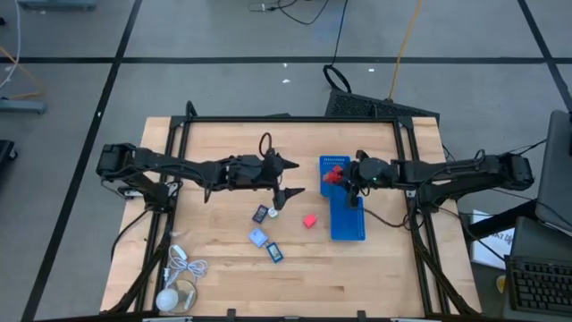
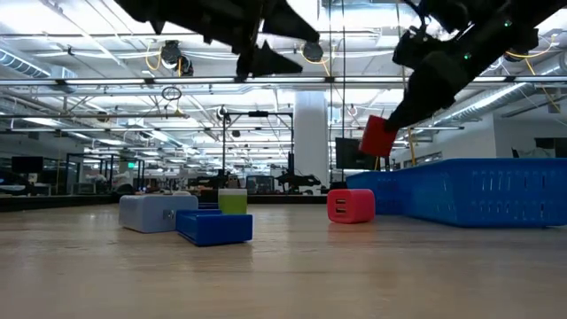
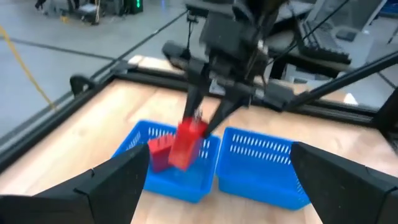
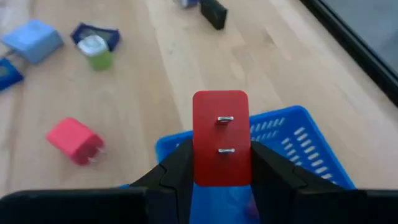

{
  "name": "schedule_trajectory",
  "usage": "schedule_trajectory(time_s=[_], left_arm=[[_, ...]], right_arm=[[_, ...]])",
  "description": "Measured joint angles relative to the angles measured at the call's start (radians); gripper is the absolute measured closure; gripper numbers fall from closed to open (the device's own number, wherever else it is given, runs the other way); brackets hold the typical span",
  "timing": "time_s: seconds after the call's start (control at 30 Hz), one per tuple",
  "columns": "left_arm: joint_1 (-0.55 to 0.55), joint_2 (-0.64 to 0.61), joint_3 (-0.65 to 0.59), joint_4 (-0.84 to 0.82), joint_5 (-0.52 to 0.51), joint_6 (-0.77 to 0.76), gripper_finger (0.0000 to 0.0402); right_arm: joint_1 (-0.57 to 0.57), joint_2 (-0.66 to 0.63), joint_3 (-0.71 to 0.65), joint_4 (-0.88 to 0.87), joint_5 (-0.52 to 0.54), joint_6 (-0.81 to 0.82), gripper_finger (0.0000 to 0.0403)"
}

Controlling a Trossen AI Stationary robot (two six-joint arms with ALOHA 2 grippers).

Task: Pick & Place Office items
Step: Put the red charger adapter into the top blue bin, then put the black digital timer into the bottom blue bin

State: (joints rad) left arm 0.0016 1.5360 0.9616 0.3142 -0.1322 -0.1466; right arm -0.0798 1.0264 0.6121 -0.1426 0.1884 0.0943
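Note:
My right gripper (image 1: 337,177) is shut on a red plug block (image 4: 221,134) and hangs over the far blue tray (image 1: 332,162). Another red piece (image 3: 160,153) lies in that tray. A second blue tray (image 1: 348,222) stands nearer. On the wood lie a red block (image 1: 309,220), a black piece (image 1: 260,213), a small green-and-white piece (image 1: 273,213), a pale grey-blue block (image 1: 258,237) and a blue piece (image 1: 274,252). My left gripper (image 1: 294,179) hovers open above the table's middle, with nothing between its fingers. My right gripper pinches the red block's two opposite sides (image 4: 200,158) between its two fingers. The face with the two metal prongs (image 4: 225,119) points back toward the gripper. The fingers slant downward from the table's right side. The block hangs clear above the far tray (image 2: 379,135).
A coiled white cable (image 1: 183,266) with a round white object (image 1: 170,300) lies at the near left corner. A black frame (image 1: 286,119) runs along the table's far edge and sides. Bare wood stretches left of the loose pieces.

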Motion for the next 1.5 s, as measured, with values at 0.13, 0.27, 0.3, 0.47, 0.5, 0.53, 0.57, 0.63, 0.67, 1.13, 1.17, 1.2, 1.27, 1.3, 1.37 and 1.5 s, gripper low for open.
schedule_trajectory(time_s=[0.13,0.27,0.3,0.47,0.5,0.53,0.57,0.63,0.67,1.13,1.17,1.2,1.27,1.3,1.37,1.5], left_arm=[[0.003,0.001,-0.021,-0.004,0.0,-0.027,0.0009],[0.003,0.0,-0.027,-0.021,0.0,-0.04,0.0009],[0.003,0.0,-0.027,-0.021,0.0,-0.04,0.0009],[0.003,0.0,-0.027,-0.017,0.0,-0.04,0.0009],[0.003,0.0,-0.027,-0.017,0.0,-0.04,0.0009],[0.003,0.0,-0.027,-0.017,0.0,-0.04,0.0009],[0.003,0.0,-0.027,-0.016,0.0,-0.04,0.0009],[0.003,0.0,-0.027,-0.017,0.0,-0.04,0.0009],[0.003,0.0,-0.027,-0.017,0.0,-0.04,0.0009],[0.004,0.0,-0.027,-0.034,-0.001,-0.042,0.0009],[0.004,0.0,-0.027,-0.035,0.0,-0.043,0.0009],[0.004,0.0,-0.027,-0.034,0.0,-0.044,0.0009],[0.004,0.0,-0.027,-0.035,0.0,-0.044,0.0009],[0.004,0.0,-0.027,-0.038,0.0,-0.044,0.0009],[0.004,0.0,-0.027,-0.048,0.0,-0.044,0.0009],[0.004,0.0,-0.027,-0.056,-0.001,-0.047,0.0009]], right_arm=[[-0.004,-0.001,0.003,-0.022,-0.007,0.021,0.029],[-0.007,0.023,-0.027,-0.019,-0.007,0.018,0.029],[-0.006,0.033,-0.033,-0.007,-0.01,0.017,0.029],[-0.012,0.097,-0.042,0.019,-0.087,-0.001,0.029],[-0.012,0.109,-0.041,0.029,-0.086,-0.006,0.029],[-0.012,0.12,-0.041,0.029,-0.087,-0.01,0.029],[-0.012,0.133,-0.041,0.026,-0.087,-0.013,0.029],[-0.017,0.152,-0.042,0.028,-0.089,-0.024,0.029],[-0.019,0.16,-0.041,0.031,-0.088,-0.025,0.029],[-0.051,0.211,-0.041,0.071,-0.137,-0.001,0.0267],[-0.052,0.211,-0.042,0.073,-0.137,0.0,0.0252],[-0.053,0.211,-0.042,0.079,-0.136,0.005,0.0237],[-0.054,0.211,-0.041,0.095,-0.135,0.019,0.0212],[-0.054,0.211,-0.042,0.105,-0.135,0.024,0.0201],[-0.054,0.21,-0.041,0.127,-0.137,0.025,0.0185],[-0.054,0.207,-0.042,0.158,-0.138,0.025,0.0171]])
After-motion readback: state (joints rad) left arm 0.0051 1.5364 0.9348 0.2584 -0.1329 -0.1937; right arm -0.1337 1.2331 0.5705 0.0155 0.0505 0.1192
